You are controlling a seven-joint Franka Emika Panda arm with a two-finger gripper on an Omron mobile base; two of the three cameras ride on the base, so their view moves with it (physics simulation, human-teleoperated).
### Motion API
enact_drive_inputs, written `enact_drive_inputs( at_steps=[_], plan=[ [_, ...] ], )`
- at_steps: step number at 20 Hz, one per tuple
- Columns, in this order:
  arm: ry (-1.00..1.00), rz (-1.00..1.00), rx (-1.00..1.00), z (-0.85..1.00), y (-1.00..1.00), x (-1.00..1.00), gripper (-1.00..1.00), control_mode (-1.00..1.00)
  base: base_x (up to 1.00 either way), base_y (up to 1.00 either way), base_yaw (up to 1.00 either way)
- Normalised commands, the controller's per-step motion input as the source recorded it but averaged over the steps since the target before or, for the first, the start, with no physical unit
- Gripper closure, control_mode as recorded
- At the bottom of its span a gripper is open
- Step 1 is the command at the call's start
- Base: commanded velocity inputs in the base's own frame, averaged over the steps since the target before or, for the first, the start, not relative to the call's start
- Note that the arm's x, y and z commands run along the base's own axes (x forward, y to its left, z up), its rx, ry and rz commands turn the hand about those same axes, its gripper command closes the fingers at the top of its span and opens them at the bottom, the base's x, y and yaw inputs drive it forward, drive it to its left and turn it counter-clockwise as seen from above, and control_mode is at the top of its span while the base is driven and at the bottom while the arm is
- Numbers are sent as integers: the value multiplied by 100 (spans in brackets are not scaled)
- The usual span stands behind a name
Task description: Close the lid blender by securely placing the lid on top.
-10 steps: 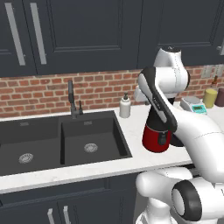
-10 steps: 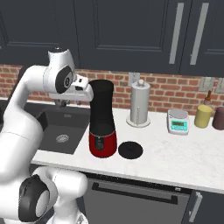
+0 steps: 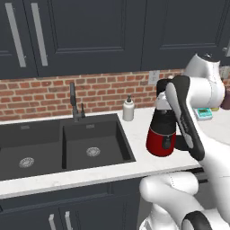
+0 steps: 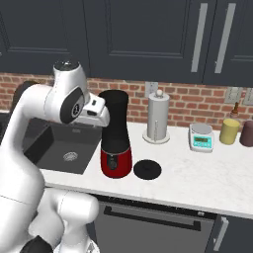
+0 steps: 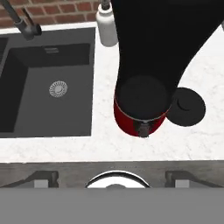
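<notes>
Still, the lid (image 4: 147, 169) lies beside the open blender (image 4: 116, 136)

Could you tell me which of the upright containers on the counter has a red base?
The blender: black jar, glossy red base. The paper towel holder is silver.

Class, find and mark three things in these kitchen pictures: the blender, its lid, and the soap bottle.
blender (image 4: 116, 160), right base view, on its red base.
lid (image 4: 147, 169), right base view, centre of the black disc lying on the counter.
soap bottle (image 3: 129, 110), left base view, on its white body.
</notes>
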Motion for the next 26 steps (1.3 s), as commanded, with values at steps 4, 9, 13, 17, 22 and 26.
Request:
enact_drive_inputs(
  at_steps=[4, 9, 13, 17, 22, 26],
  plan=[
    [-21, -15, 13, -4, -94, -100, -100, -100, 0, 0, 0],
    [-24, 2, 9, -2, -100, -56, -100, -100, 0, 0, 0],
    [-25, 25, 5, 0, -100, 1, -100, -100, 0, 0, 0],
    [-25, 39, 2, 0, -100, 34, -100, -100, 0, 0, 0],
    [-18, 44, 0, -5, -87, 75, -100, -100, 0, 0, 0],
    [0, 42, 0, -5, -63, 92, -100, -100, 0, 0, 0]
  ],
)
